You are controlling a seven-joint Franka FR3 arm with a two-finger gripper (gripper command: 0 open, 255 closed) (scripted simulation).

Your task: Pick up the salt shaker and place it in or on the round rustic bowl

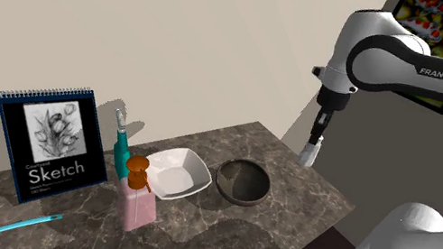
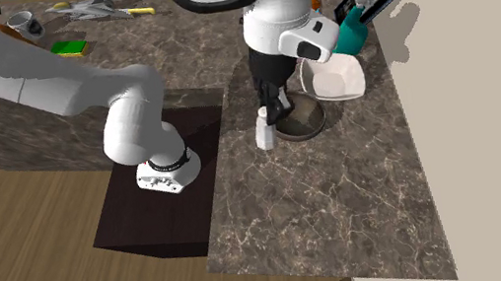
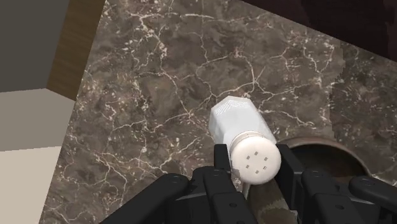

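Gripper (image 3: 254, 164) fingers are clamping the salt shaker (image 3: 236, 119) just under its cap. The shaker is hanging tilted above the counter (image 1: 220, 238), right of centre in the shoulder view, up and right of the dark round bowl (image 1: 243, 184). The bowl is sitting empty. The white square dish (image 1: 177, 174) just left of it is also empty. Risks, as I judge them: the high pinch letting the body swing or slip, or an early release dropping it on marble short of the rim.
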